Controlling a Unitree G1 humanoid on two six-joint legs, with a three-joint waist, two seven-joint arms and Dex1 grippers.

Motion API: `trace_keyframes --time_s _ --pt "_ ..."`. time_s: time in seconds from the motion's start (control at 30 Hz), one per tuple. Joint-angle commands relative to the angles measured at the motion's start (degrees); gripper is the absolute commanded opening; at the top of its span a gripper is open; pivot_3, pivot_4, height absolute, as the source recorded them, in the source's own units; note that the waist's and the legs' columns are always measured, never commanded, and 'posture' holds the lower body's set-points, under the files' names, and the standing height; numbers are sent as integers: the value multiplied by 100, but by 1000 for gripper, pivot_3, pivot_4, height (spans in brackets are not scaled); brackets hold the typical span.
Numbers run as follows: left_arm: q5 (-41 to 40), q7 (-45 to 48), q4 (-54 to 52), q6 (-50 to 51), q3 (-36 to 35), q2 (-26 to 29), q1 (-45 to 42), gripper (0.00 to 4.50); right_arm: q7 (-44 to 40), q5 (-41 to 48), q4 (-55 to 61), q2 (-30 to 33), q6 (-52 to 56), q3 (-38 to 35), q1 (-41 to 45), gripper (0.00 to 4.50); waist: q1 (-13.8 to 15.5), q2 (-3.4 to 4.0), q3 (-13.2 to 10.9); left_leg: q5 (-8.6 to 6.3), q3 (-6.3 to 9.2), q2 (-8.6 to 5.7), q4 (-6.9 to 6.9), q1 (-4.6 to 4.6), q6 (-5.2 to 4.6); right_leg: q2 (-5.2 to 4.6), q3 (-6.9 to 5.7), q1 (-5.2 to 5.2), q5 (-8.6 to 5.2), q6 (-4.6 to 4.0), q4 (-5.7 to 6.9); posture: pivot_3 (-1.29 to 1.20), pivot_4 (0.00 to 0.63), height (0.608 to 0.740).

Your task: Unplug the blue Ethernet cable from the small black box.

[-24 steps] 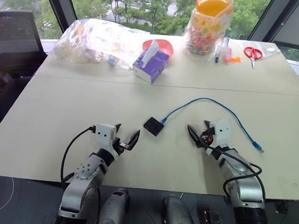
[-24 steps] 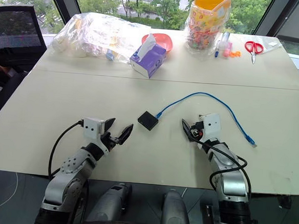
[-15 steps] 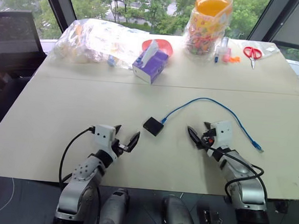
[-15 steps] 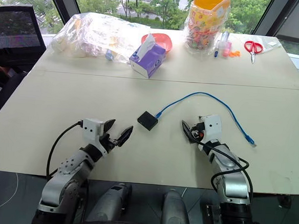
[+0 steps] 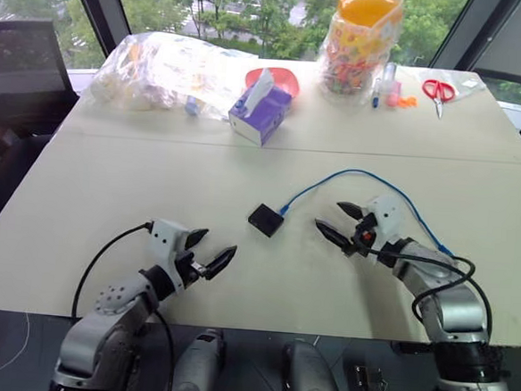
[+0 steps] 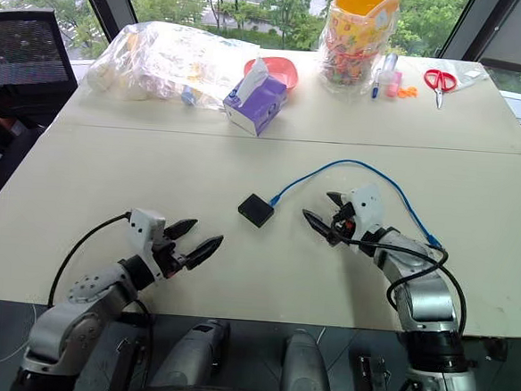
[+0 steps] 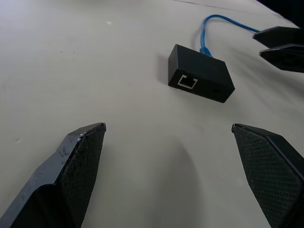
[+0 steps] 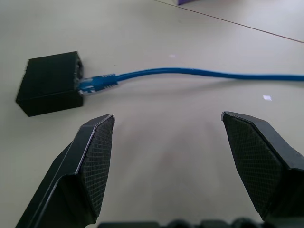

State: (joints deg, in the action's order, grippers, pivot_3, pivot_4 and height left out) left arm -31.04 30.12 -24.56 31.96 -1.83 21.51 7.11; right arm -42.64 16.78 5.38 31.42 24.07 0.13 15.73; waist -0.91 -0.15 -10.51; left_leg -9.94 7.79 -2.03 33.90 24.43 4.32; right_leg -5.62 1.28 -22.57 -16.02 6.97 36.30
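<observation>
The blue cable (image 8: 156, 73) is plugged into the small black box (image 5: 265, 220) at mid-table, and the left gripper (image 5: 206, 253) is wide open and the right gripper part open, both empty, so next one should probably hold the box while the other pulls the plug.

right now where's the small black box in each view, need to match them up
Left eye view: small black box at table centre, between the two grippers.
Right eye view: at table centre.
Left wrist view: beyond the left gripper's fingers, an empty port facing the camera.
Right wrist view: beyond one finger of the right gripper.
Shared landmark: the blue Ethernet cable, plugged into the box.
</observation>
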Motion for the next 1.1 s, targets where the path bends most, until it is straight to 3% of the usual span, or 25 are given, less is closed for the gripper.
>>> trace_keyframes --time_s 0.03,0.2,0.33,0.53,0.8,1.1 --pt "-555 421 -187 408 -306 407 -355 4453 -775 -187 -133 560 -58 306 1041 3773 -4 11 -19 1 -2 0 4 1 0 0 0 -4 3 -3 2 0 150 726" --pt "-918 685 -22 621 -514 642 -551 4453 -1748 -596 -667 865 -151 1118 2465 3773 -10 4 -16 0 -3 1 -4 3 -2 0 -2 -7 3 1 0 0 150 726" --pt "-937 649 -11 721 -460 653 -802 4453 -3267 -1660 -2114 797 -1926 2367 4158 3773 -28 9 -36 -4 -11 0 -18 6 -8 0 3 -18 5 21 -2 0 150 726" --pt "-938 573 -115 747 -512 642 -764 4453 -3226 -3188 -4722 12 -4376 3468 5595 3773 -76 -5 -42 0 -11 0 -19 0 0 2 2 -14 11 31 1 0 150 726" --pt "-991 226 -621 746 -723 581 -367 4453 -3020 -4092 -6914 -955 -5845 3888 6472 3773 -163 -10 -47 10 -6 -2 -36 0 16 2 6 -32 14 35 22 0 150 726" --pt "-981 -26 -890 647 -808 558 -66 4453 -3201 -4416 -7500 -1436 -6312 3833 6633 3773 -171 -10 -47 34 1 0 -62 -13 49 8 14 -70 12 31 98 0 150 726"
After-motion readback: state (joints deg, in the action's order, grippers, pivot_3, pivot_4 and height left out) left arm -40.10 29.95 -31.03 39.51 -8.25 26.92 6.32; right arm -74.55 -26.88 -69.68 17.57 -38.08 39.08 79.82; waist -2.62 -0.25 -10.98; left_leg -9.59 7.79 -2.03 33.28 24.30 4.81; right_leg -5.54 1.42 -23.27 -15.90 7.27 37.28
